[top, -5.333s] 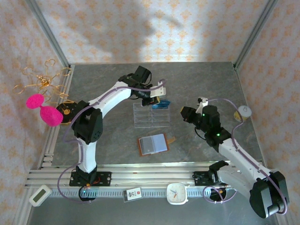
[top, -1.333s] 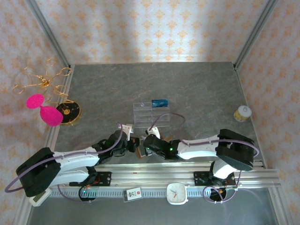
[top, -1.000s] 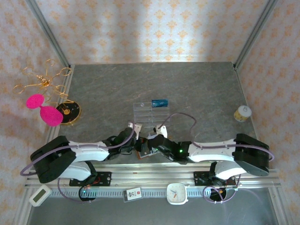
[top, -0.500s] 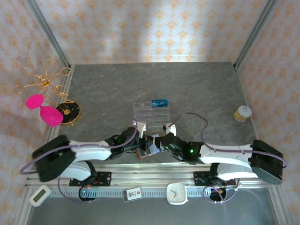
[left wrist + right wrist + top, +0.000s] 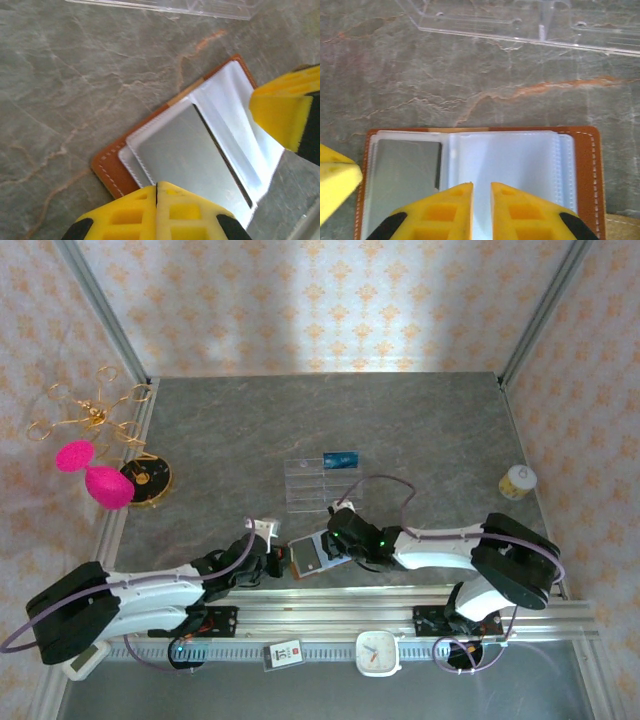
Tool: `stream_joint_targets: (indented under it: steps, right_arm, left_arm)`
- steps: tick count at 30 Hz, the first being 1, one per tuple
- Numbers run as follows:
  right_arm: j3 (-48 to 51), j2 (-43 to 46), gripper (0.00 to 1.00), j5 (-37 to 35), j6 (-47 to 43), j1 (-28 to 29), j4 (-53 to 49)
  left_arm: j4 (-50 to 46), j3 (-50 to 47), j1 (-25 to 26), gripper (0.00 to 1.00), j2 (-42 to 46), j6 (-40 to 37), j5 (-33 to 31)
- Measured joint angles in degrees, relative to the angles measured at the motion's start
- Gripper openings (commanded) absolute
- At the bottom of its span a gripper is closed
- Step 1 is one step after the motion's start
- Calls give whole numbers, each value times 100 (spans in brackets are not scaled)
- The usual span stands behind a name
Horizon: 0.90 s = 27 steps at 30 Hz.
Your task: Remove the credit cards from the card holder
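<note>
The card holder lies open on the table near the front rail, brown leather with pale inner pockets. A dark card, grey with glare, sits in its left pocket. A bright blue card lies in the clear tray behind. My left gripper is shut and empty, its tips over the holder's left edge. From the right, my right gripper hovers over the pale middle pocket, jaws a narrow slit apart with nothing seen between them. Its finger shows in the left wrist view.
The clear tray's edge is just beyond the holder. A pink object, gold wire and a black disc sit at the left; a small jar at the right. A clock lies below the front rail.
The left gripper has drawn back to the holder's left side. The right gripper has shifted left over the holder and its jaws are about as far apart as before. The holder now lies open between them.
</note>
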State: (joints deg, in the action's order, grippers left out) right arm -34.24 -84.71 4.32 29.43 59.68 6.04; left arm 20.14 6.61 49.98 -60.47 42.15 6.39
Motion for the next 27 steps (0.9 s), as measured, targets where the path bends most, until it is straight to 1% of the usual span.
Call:
stream_joint_targets:
  steps: [5,9,12,15,17,19,21,24,27]
  right_arm:
    - [354,50,13,-133,293,-22,87]
    - [697,428,15,-210,605,-22,151]
    - [820,684,19,-291,721,-22,52]
    - [820,903,21,-299,673,-22,-57]
    - [769,1032,21,-175,579,-26,-87]
    - [597,1019,21,50,483,-28,-81]
    - [385,909,20,321,433,-28,11]
    - [114,573,18,734,415,-55,286]
    - [-4,173,16,1051,444,-109,520]
  left_arm:
    - [439,140,-350,0,-678,-96,153]
    - [625,315,-584,0,-1036,-273,262]
    - [595,365,-704,0,-1012,-369,275]
    - [396,365,-726,0,-557,-437,284]
    - [345,365,-721,0,-168,-452,328]
    - [409,372,-640,0,42,-452,365]
    - [485,398,-481,0,-72,-452,385]
    - [597,452,-295,0,-505,-457,463]
    - [704,461,-258,0,-796,-470,516]
